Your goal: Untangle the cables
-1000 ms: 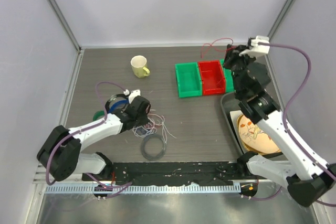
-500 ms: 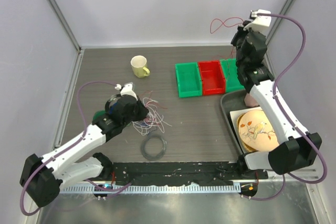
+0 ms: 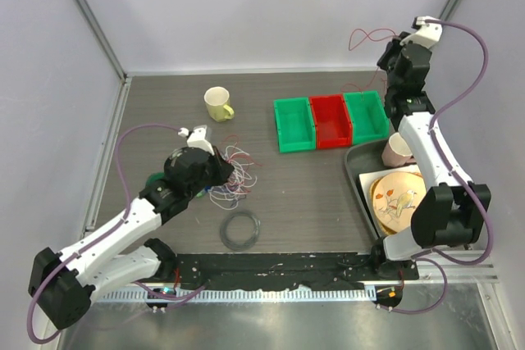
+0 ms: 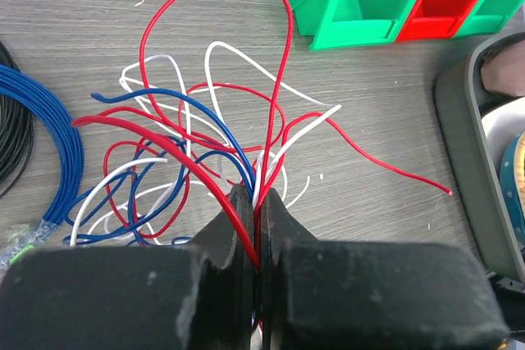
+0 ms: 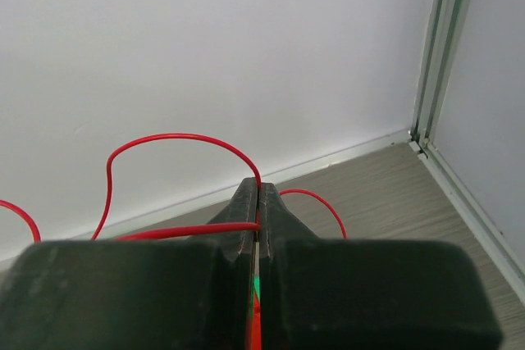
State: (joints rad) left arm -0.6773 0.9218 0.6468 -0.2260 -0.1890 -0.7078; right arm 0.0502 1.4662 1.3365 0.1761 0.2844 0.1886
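The cables (image 3: 234,174) are a tangle of thin red, white and blue wires on the table left of centre. My left gripper (image 3: 215,171) is shut on a bunch of them; in the left wrist view several strands (image 4: 205,145) fan out from between its closed tips (image 4: 258,196). My right gripper (image 3: 392,48) is raised near the back right corner, shut on a single red cable (image 3: 369,36). That cable loops out from the pinched tips (image 5: 258,190) as a red arc (image 5: 176,136) against the back wall.
A yellow cup (image 3: 217,104) stands at the back. Green (image 3: 294,125), red (image 3: 330,120) and green (image 3: 367,115) bins sit in a row. A grey tray (image 3: 354,161) holds a plate and pink mug. A dark coiled ring (image 3: 240,231) lies near the front; a blue ring (image 4: 49,120) is left of the tangle.
My right arm has swung toward the back right corner, carrying the red cable lower. My left gripper has lifted its bunch of wires higher above the table.
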